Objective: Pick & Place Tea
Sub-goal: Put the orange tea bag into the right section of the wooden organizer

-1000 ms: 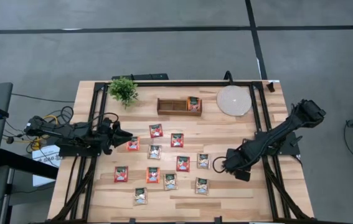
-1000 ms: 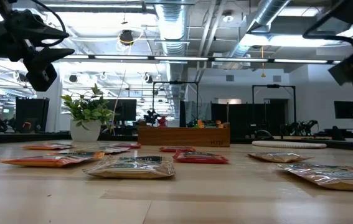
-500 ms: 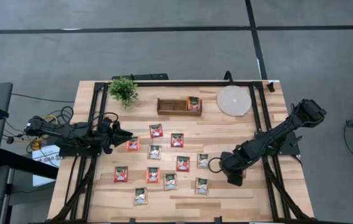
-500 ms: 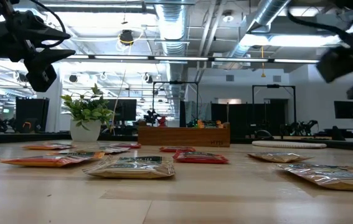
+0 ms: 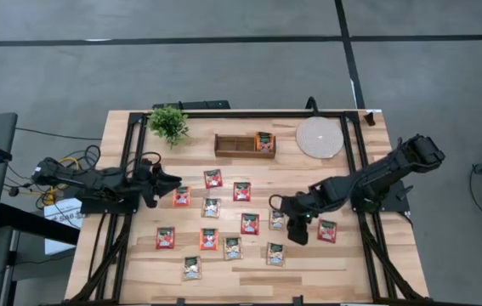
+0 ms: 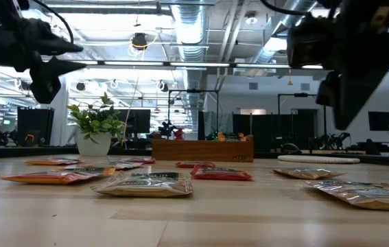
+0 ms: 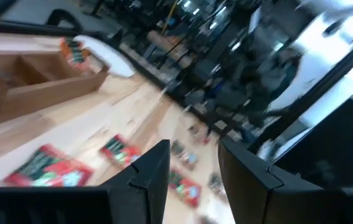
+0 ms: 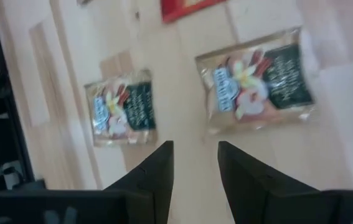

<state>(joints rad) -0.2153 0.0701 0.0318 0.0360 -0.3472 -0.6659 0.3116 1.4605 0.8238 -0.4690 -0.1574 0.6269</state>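
Several small flat tea sachets, red, orange and pale, lie flat on the wooden table point(image 5: 343, 263); among them are a pale one point(image 5: 276, 219) and a red one point(image 5: 327, 230). One more sachet point(image 5: 264, 141) sits in the right compartment of the brown tray point(image 5: 234, 146). My right gripper point(image 5: 280, 209) hangs open above the table, slanting down, close to the pale sachet point(image 8: 260, 79), with another pale sachet point(image 8: 121, 107) beyond its fingers. My left gripper point(image 5: 171, 180) waits open and level at the table's left, holding nothing.
A small potted plant point(image 5: 168, 123) stands at the far left and a round pale disc point(image 5: 320, 137) lies at the far right beside the tray. Dark frame rails point(image 5: 348, 149) run along the table's left and right sides. Bare wood lies along the near edge.
My right gripper has travelled toward the table's left edge and a little toward the far edge, tipping to point more steeply down, and now hangs over the sachets. A red sachet that its arm covered now shows.
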